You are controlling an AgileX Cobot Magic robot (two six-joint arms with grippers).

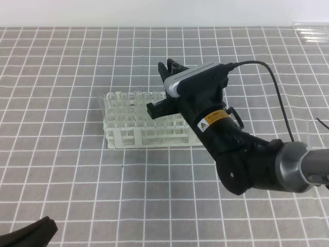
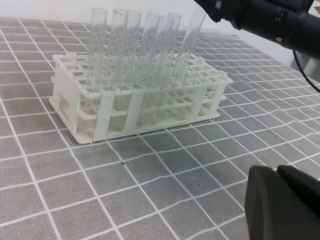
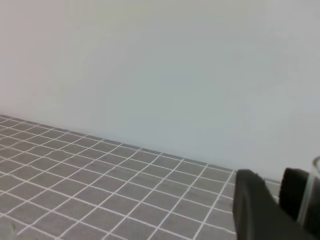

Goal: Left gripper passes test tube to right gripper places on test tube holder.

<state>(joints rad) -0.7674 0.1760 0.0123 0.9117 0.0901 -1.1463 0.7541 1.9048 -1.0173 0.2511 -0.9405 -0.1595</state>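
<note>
The white test tube holder (image 1: 128, 136) (image 2: 120, 117) stands mid-table. My right gripper (image 1: 170, 68), black jaws under a silver-grey cover, hovers over the holder's right half, shut on a clear test tube (image 1: 176, 65). In the left wrist view that test tube (image 2: 192, 35) leans down into a hole on the holder's right side, its top held by the right gripper (image 2: 215, 7). In the right wrist view the tube (image 3: 309, 197) shows as a glassy strip between the dark fingers (image 3: 255, 205). My left gripper (image 1: 31, 232) (image 2: 278, 175) rests low at the near left corner, jaws together, holding nothing.
Several other clear tubes (image 2: 120, 45) stand upright in the holder's front rows, left of the held one. More clear tubes (image 1: 311, 32) lie at the far right table edge. The right arm's black cable (image 1: 272, 82) arcs over the table. A grey grid cloth covers the table.
</note>
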